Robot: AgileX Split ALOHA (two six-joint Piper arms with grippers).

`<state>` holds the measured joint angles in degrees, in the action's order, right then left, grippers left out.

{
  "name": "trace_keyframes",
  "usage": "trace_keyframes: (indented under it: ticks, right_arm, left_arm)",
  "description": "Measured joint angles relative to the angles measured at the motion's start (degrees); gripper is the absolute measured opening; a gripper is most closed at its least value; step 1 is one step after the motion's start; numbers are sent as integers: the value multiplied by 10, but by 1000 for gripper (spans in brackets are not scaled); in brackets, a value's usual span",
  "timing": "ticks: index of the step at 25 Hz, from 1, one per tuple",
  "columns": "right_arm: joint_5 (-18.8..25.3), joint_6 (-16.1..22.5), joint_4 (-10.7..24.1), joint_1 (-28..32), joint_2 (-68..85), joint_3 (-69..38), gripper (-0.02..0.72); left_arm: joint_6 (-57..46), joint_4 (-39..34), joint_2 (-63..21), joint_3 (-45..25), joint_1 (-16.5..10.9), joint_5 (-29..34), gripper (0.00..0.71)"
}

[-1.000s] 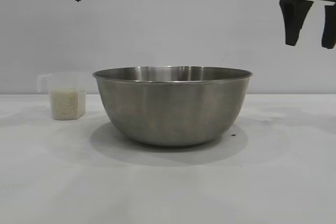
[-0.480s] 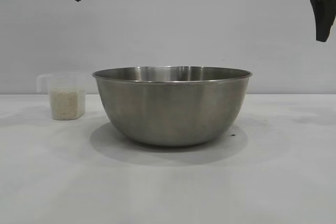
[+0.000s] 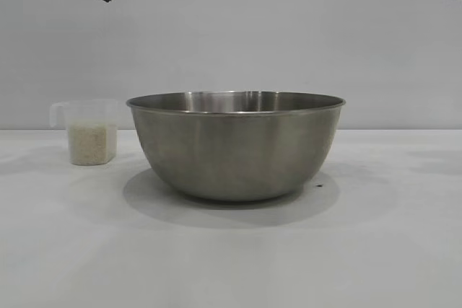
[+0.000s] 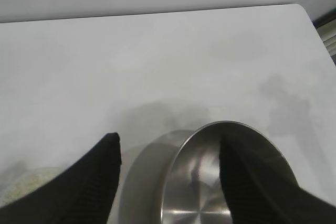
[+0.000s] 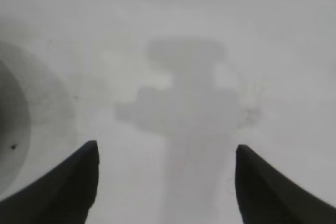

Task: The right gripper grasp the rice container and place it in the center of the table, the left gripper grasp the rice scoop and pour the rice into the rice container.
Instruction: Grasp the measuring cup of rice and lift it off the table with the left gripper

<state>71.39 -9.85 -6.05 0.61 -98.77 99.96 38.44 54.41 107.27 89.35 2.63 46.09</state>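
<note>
The rice container (image 3: 236, 146) is sitting upright in the middle of the table (image 3: 231, 257), casting a wide shadow around its base, and nothing is touching it. That placement looks deliberate: it is giving the pour a big, open target right between the two arms.

The right gripper (image 5: 165, 182) is hanging high over bare table off to the right of the bowl, jaws spread apart and holding nothing; from the front only a sliver of it is showing at the top right corner. Its half of the job looks done.

The left gripper (image 4: 168, 177) is hovering high at the left, jaws apart and empty, angled down so that the bowl's rim is showing between its fingers.

The rice scoop (image 3: 88, 132) is standing upright on the table well to the left of the bowl and a little farther back, handle pointing left, the rice (image 3: 92, 143) filling its lower part. It is untouched, so the scooping and pouring are not yet begun.
</note>
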Motion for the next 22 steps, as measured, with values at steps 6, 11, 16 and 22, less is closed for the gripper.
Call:
trace_keyframes:
  ticks: [6, 11, 16, 22]
  right_arm:
    - [1, 0, 0, 0, 69, -51, 475]
    - [3, 0, 0, 0, 137, -117, 475]
    - [4, 0, 0, 0, 226, -185, 475]
    - [6, 0, 0, 0, 331, -279, 475]
  left_arm:
    - [0, 0, 0, 0, 0, 0, 411]
    - [0, 0, 0, 0, 0, 0, 411]
    - [-1, 0, 0, 0, 0, 0, 411]
    - [0, 0, 0, 0, 0, 0, 411]
